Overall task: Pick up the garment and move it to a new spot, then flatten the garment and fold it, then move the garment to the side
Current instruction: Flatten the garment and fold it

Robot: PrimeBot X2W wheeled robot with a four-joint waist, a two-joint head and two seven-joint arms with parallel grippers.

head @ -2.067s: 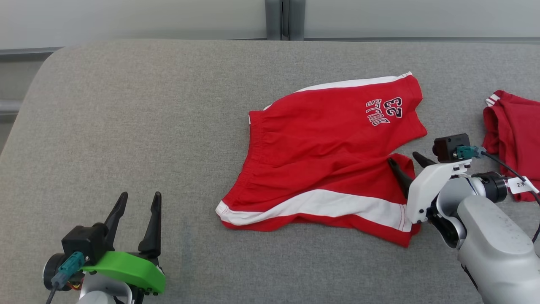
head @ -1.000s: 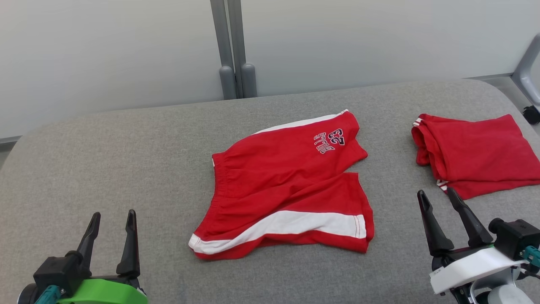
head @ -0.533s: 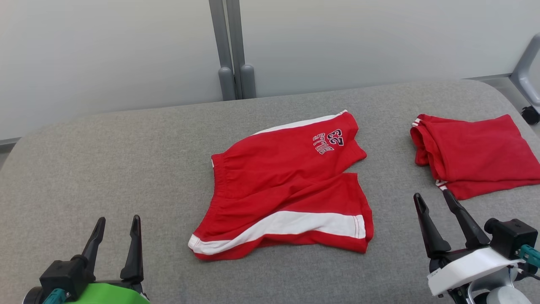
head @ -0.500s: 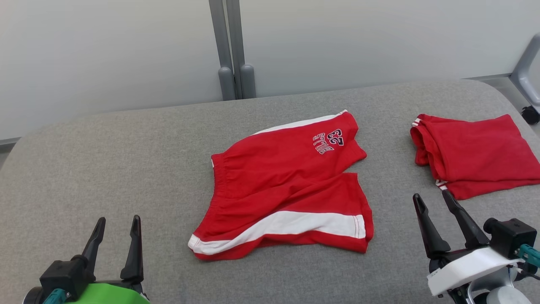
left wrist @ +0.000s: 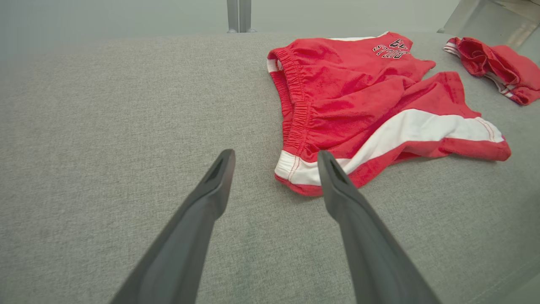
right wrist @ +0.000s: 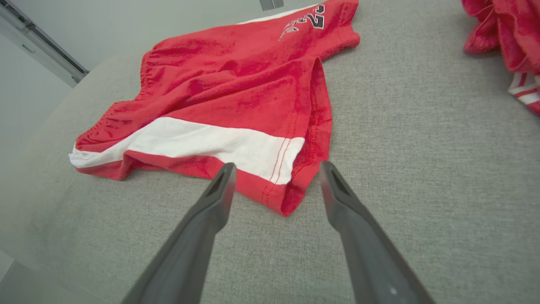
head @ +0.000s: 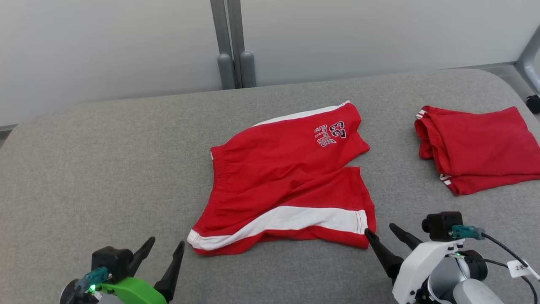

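Observation:
The garment [head: 287, 177] is a pair of red shorts with white side stripes and a "23" print, spread on the grey padded table [head: 105, 169]. Its waistband faces left and its two legs point right. My left gripper [head: 165, 243] stands open at the lower left, its tips just short of the near waistband corner [left wrist: 291, 169]. Open too, my right gripper [head: 381, 229] sits at the lower right, with the near leg's hem corner [right wrist: 287, 198] just ahead of its fingertips. Neither holds any cloth.
A second red garment [head: 476, 147] lies folded at the table's right end, also seen as a red bundle [left wrist: 493, 67] in the left wrist view. Behind the table runs a pale wall with a grey post [head: 230, 42]. The table's left half is bare grey fabric.
Both grippers have moved inward toward the shorts' near corners, the left to the waistband corner, the right to the leg hem. The head camera has dipped slightly. The shorts lie unchanged.

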